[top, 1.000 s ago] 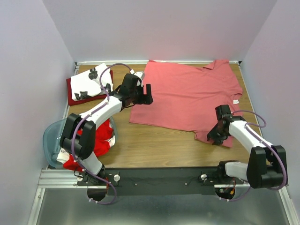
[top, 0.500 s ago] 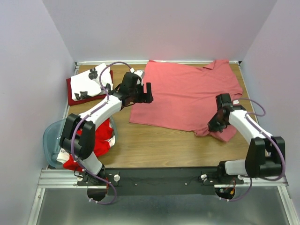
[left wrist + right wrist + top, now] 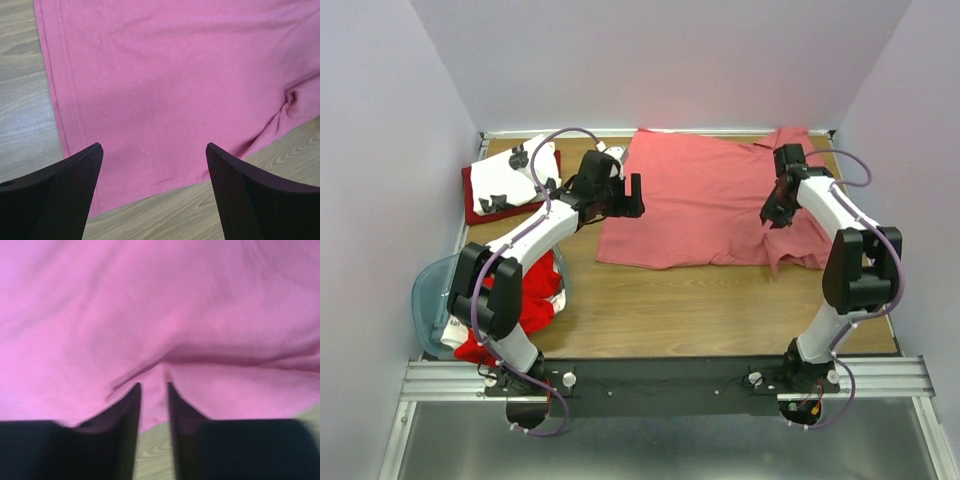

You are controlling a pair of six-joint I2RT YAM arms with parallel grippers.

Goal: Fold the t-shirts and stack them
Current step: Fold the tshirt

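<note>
The large salmon-pink t-shirt point(image 3: 700, 200) lies spread across the far middle of the table, and its near right part is bunched and folded over at the right. My left gripper point(image 3: 632, 197) hovers open above the shirt's left hem. In the left wrist view the wide-apart gripper point(image 3: 152, 147) frames pink cloth point(image 3: 165, 75) and bare wood. My right gripper point(image 3: 772, 215) is over the shirt's right side. In the blurred right wrist view the gripper point(image 3: 153, 385) has its jaws a little apart, wood shows through the gap, and a crease of pink cloth point(image 3: 150, 305) runs to the tips.
A folded white t-shirt with black prints point(image 3: 515, 175) rests on a dark red one point(image 3: 478, 208) at the far left. A pale-blue plastic tub point(image 3: 428, 300) at the near left holds bright red and white t-shirts point(image 3: 535, 290). Walls close in the table on three sides.
My right gripper has swept from the shirt's near right corner toward the far side, dragging that corner up and over the shirt. Its jaws have parted slightly. The left arm has stayed put.
</note>
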